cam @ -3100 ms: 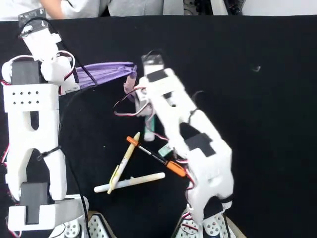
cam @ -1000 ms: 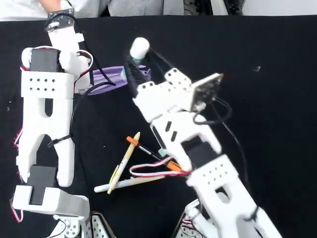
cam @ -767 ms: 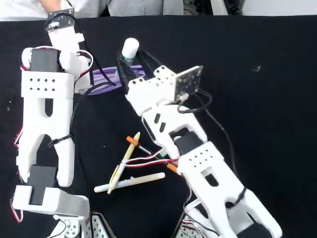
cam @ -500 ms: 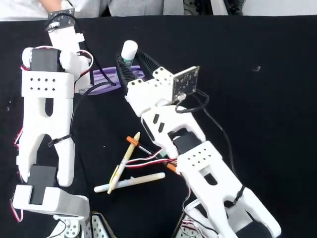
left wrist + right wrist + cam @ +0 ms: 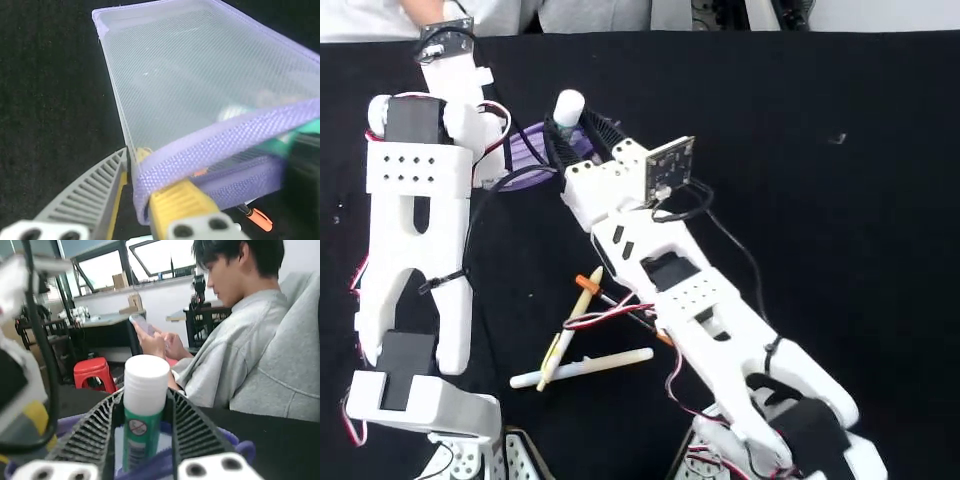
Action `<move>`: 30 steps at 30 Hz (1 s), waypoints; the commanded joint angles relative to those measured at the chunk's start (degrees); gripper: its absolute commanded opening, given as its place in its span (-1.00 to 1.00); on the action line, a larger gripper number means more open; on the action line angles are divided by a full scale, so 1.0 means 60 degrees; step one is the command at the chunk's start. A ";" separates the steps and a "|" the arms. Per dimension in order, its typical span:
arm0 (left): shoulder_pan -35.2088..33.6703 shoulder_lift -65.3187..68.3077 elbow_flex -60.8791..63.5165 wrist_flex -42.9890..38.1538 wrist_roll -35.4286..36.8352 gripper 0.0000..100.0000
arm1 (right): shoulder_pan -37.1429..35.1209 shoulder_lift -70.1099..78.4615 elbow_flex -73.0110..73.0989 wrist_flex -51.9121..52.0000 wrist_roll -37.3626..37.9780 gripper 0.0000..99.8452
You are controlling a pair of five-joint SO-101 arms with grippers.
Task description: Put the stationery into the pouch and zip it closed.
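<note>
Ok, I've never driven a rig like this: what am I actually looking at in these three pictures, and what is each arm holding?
These are two small white robot arms at a black table. The high view looks down from a fixed camera. The other two pictures come from a camera on each arm's wrist. The left gripper is clamped on the purple rim of the mesh pouch, which sits at the far side of the table. The right gripper grips an upright glue stick, white cap up, at the pouch's opening. Three more items lie on the table nearer the arms' bases: a cream pen, a white marker and an orange-tipped pen that is partly under the right arm.
</note>
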State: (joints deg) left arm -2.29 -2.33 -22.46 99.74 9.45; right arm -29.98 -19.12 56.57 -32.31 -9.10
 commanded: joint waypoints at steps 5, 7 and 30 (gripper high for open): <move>0.0051 -0.0073 -0.0447 0.0029 -0.0015 -0.94 | -0.0044 0.0095 0.0095 -0.0073 0.0059 -0.50; 0.0037 -0.0059 -0.0447 0.0029 -0.0015 -0.94 | -0.0044 0.0095 0.0095 -0.0073 0.0073 -0.50; -0.2088 -0.0088 -0.1810 0.0220 0.0747 -0.94 | 0.1172 -0.9223 -0.0227 1.0549 0.0073 -0.50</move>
State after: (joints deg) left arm -13.36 -2.24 -24.31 97.98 10.51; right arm -23.91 -69.85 58.95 22.90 -9.10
